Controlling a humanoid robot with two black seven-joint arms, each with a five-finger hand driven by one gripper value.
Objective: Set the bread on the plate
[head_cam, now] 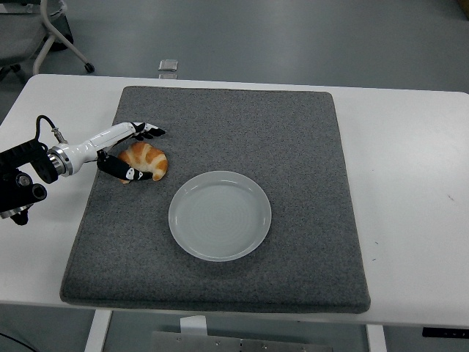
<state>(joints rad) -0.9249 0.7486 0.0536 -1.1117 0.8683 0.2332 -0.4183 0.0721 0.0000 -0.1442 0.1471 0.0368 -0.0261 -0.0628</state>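
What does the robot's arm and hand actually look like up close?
Only the left arm shows. It is mostly black, with chunky black joints and a thin black cable looping over the wrist. A shiny silver ring joins it to the left hand, which has a white back and slim fingers that are black with small white patches.

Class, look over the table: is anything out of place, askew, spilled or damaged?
Nothing stands out. The croissant lies whole on the grey mat, the empty plate sits flat beside it, and the left robot hand brackets the bread.
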